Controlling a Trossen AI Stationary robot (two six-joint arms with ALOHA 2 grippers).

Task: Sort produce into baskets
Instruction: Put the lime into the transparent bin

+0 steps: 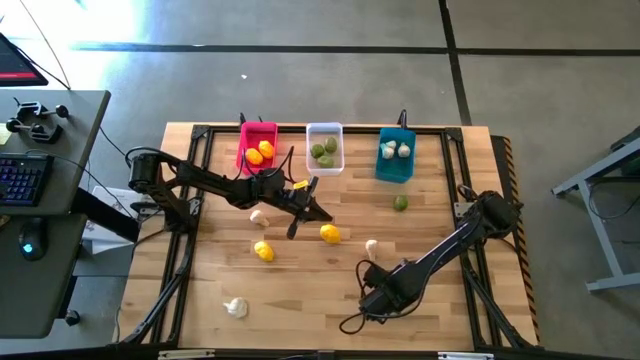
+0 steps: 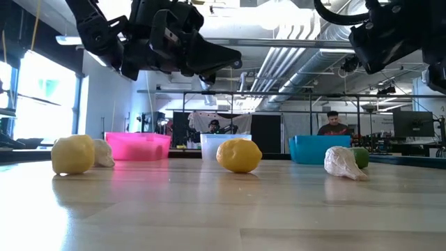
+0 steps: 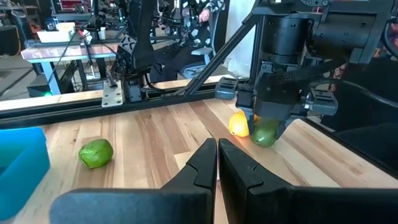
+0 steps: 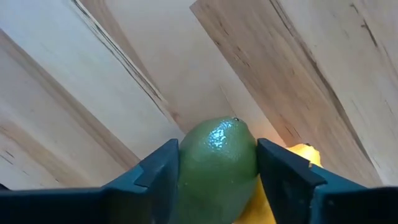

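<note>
The wooden table (image 1: 430, 300) carries both dark arms and a row of three baskets along its far edge: a pink basket (image 1: 257, 145) with orange-yellow pieces in it, a translucent white basket (image 1: 324, 147) with green limes inside, and a teal basket (image 1: 396, 156) with pale garlic pieces inside. The left arm reaches from the left side toward the middle of the table, and the left gripper (image 1: 296, 224) hangs above the wood with its fingers (image 3: 205, 163) pressed together on nothing. The right arm stretches from the right edge down toward the near middle, where the right gripper (image 4: 217, 171) sits low over the wood, its two fingers pressing the sides of a green lime (image 4: 217, 155) that lies against a yellow lemon (image 4: 305, 155) on the table. Loose produce lies scattered elsewhere: a lemon (image 1: 329, 234) near the centre, another lemon (image 1: 263, 250) to its left, a lime (image 1: 400, 203) just in front of the teal basket, a garlic (image 1: 260, 216) under the left arm, a garlic (image 1: 372, 245) near the right arm, and a garlic (image 1: 236, 307) at the near left.
</note>
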